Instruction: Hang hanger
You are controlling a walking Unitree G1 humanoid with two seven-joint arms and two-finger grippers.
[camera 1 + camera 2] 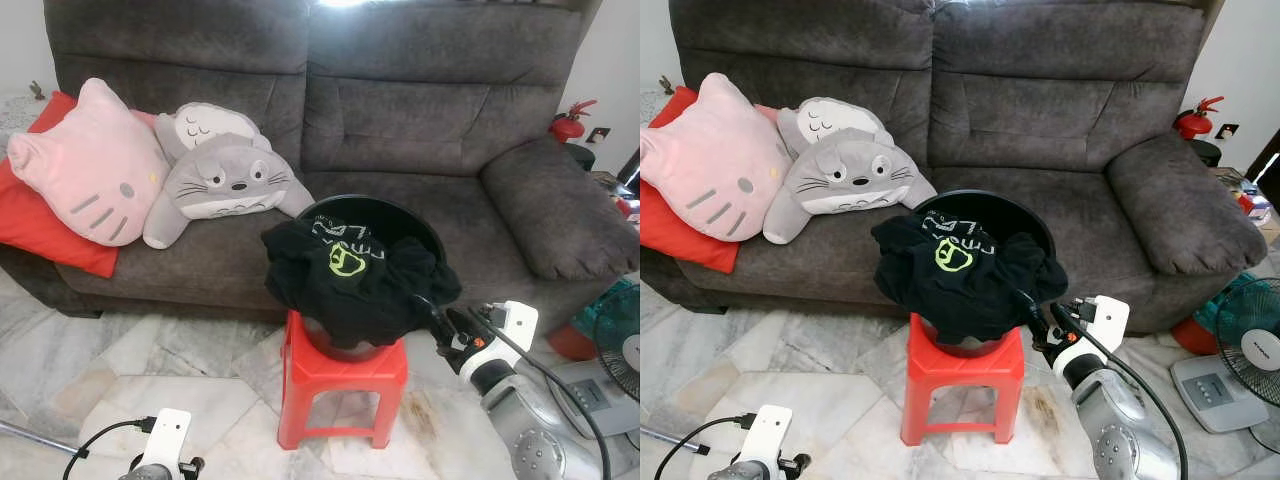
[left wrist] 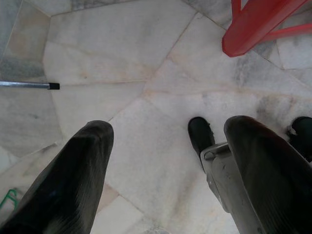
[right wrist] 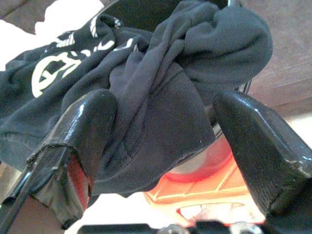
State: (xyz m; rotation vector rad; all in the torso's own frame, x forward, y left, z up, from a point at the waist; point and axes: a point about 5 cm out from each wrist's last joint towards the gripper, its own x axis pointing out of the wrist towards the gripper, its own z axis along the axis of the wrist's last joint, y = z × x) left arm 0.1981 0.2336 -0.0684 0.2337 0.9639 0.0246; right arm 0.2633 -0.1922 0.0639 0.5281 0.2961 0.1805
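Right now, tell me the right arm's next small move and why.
Probably ease the right end effector forward and close on the black shirt. Its fingers are open at the cloth's hanging edge, which drapes over the bucket on the red stool.

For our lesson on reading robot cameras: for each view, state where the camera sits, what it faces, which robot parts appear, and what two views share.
Left eye: head, facing the grey fabric sofa; right gripper at the black garment.
Right eye: same scene, the red plastic stool under a black round tub.
Left wrist: looks down at the marble floor; open left gripper.
Right wrist: open fingers facing the garment.
Shared: garment, stool.
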